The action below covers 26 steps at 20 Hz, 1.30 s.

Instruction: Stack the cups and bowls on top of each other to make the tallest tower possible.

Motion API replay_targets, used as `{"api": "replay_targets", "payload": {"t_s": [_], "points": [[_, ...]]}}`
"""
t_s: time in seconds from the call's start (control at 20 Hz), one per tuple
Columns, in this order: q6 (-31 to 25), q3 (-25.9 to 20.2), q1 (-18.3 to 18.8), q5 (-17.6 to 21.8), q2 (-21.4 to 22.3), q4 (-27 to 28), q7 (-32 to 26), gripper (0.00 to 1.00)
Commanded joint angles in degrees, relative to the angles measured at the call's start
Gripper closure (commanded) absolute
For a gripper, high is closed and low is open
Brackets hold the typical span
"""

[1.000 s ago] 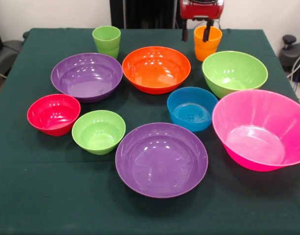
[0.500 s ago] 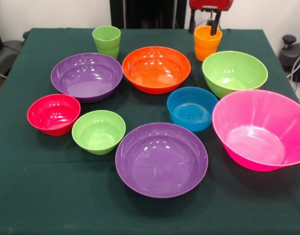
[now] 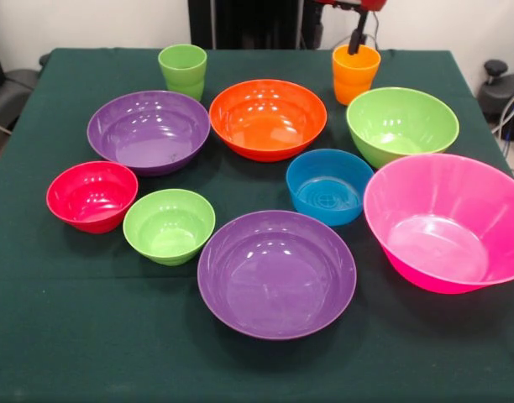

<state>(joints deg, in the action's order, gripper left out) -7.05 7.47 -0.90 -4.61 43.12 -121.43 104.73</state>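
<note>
All cups and bowls stand apart on the green table (image 3: 64, 336); no tower stands. The light green cup (image 3: 182, 70) and the orange cup (image 3: 355, 74) are at the far side. A purple bowl (image 3: 148, 132), the orange bowl (image 3: 268, 118) and the large lime bowl (image 3: 401, 124) form the middle row. The red bowl (image 3: 91, 196), small lime bowl (image 3: 169, 226), blue bowl (image 3: 328, 186), second purple bowl (image 3: 276, 274) and huge pink bowl (image 3: 450, 221) are nearer. My gripper (image 3: 333, 44) hangs at the top edge, open and empty, with one finger (image 3: 356, 38) at the orange cup's far rim.
The robot's black pedestal (image 3: 240, 23) stands behind the table's far edge. Dark equipment (image 3: 500, 88) sits off the table at the right, and a grey object (image 3: 5, 96) off the left.
The gripper has risen toward the top edge over the orange cup, first shifting right, then back left. No cup or bowl has moved.
</note>
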Motion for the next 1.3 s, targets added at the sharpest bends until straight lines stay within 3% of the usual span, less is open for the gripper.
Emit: {"api": "replay_targets", "payload": {"t_s": [0.05, 0.35, 0.65, 0.8, 1.05, 1.15, 1.3], "points": [[-3.75, -5.08, 3.15, 1.17, -5.27, 5.93, 4.33, 0.00], [-0.95, -7.89, 5.41, 1.11, -4.68, 4.92, 5.49, 0.00], [-6.24, -7.26, 4.61, 3.00, -7.09, 8.18, 1.80, 0.00], [-6.74, -4.28, 1.19, 2.95, -6.47, 9.02, 2.87, 0.00], [-5.55, -4.08, -0.90, -0.17, -6.76, 8.36, 7.12, 0.00], [-8.09, -4.22, -1.64, -1.05, -6.92, 9.14, 7.45, 0.00], [-5.39, -2.57, -3.68, -2.25, -8.54, 10.54, 9.37, 0.00]]}}
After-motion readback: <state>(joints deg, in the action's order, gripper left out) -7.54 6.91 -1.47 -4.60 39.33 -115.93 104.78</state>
